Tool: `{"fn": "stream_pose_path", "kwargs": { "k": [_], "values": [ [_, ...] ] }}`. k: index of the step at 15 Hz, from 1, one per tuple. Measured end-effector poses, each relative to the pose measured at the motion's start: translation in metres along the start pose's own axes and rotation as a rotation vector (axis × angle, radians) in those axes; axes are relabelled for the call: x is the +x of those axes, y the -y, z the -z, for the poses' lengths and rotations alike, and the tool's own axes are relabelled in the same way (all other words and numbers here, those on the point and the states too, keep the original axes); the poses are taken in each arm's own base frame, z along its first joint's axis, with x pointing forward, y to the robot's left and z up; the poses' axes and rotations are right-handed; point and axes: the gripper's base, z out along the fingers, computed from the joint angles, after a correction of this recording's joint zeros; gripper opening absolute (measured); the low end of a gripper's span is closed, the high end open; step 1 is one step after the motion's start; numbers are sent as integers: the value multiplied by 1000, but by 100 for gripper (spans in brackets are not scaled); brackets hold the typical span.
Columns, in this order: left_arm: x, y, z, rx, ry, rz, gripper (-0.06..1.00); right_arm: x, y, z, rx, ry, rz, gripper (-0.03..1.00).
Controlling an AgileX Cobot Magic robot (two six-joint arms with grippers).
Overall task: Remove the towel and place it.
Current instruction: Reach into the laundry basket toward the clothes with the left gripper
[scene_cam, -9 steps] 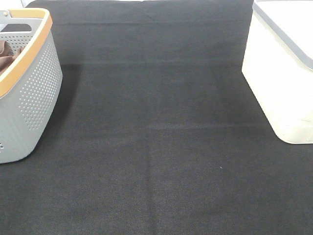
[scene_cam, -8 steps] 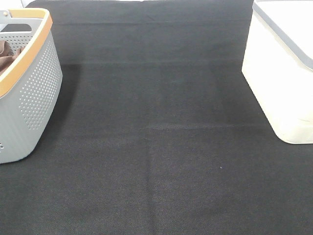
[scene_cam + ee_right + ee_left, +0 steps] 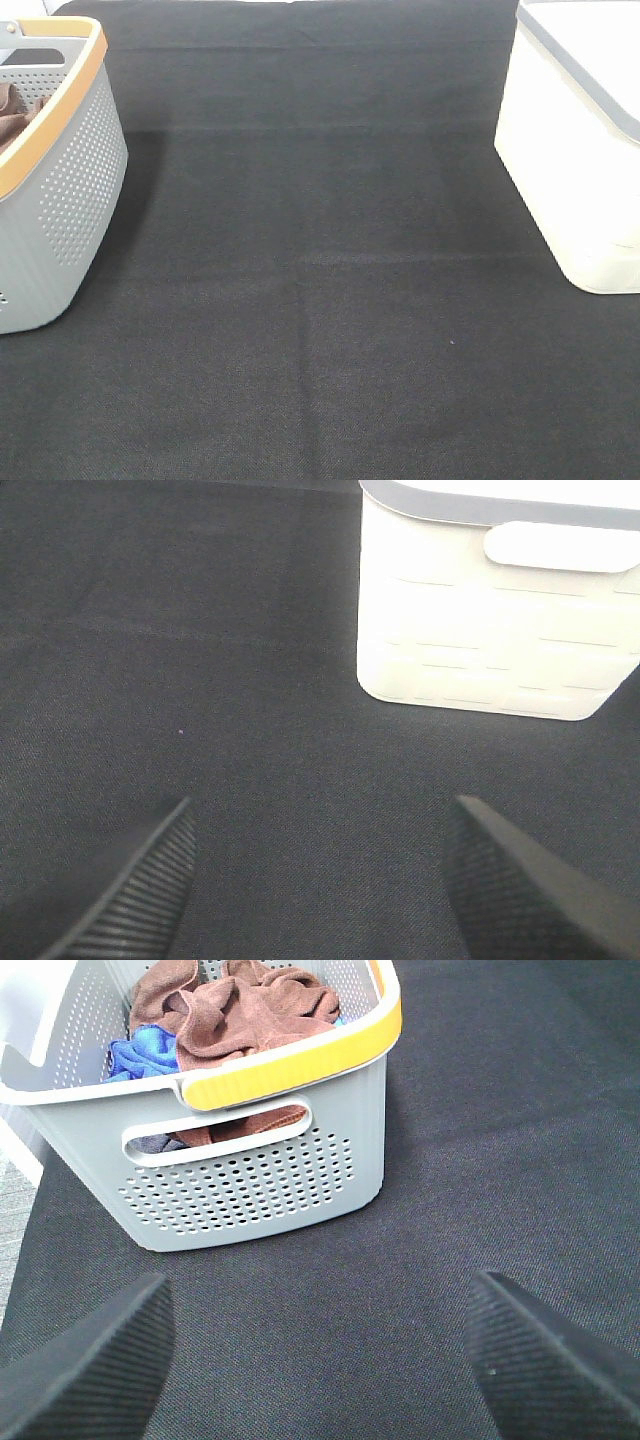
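The reddish-brown towel (image 3: pixel 245 1010) lies crumpled in the grey basket (image 3: pixel 250 1175) with the yellow-orange rim, on top of a blue cloth (image 3: pixel 140 1055). In the exterior high view only a corner of the towel (image 3: pixel 10 110) shows inside the basket (image 3: pixel 70 190) at the far left. My left gripper (image 3: pixel 320 1360) is open and empty, above the black mat a short way in front of the basket. My right gripper (image 3: pixel 315 880) is open and empty, above the mat in front of the white bin (image 3: pixel 495 610). Neither gripper shows in the exterior high view.
A white bin with a grey rim (image 3: pixel 575 150) stands at the right edge of the table. A black mat (image 3: pixel 320 280) covers the table between basket and bin. A light floor strip (image 3: pixel 15 1210) shows past the mat's edge beside the basket.
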Motion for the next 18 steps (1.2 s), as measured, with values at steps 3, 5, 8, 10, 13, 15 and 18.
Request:
{"fn": "stream_pose_path", "kwargs": {
  "k": [3,5,8,10,13,15,18],
  "values": [
    [0,0,0,0,0,0,76,0,0,0,0,0,0,67],
    [0,0,0,0,0,0,76,0,0,0,0,0,0,67],
    [0,0,0,0,0,0,76,0,0,0,0,0,0,67],
    [0,0,0,0,0,0,76,0,0,0,0,0,0,67],
    [0,0,0,0,0,0,76,0,0,0,0,0,0,67],
    [0,0,0,0,0,0,76,0,0,0,0,0,0,67],
    [0,0,0,0,0,0,76,0,0,0,0,0,0,67]
  ]
}}
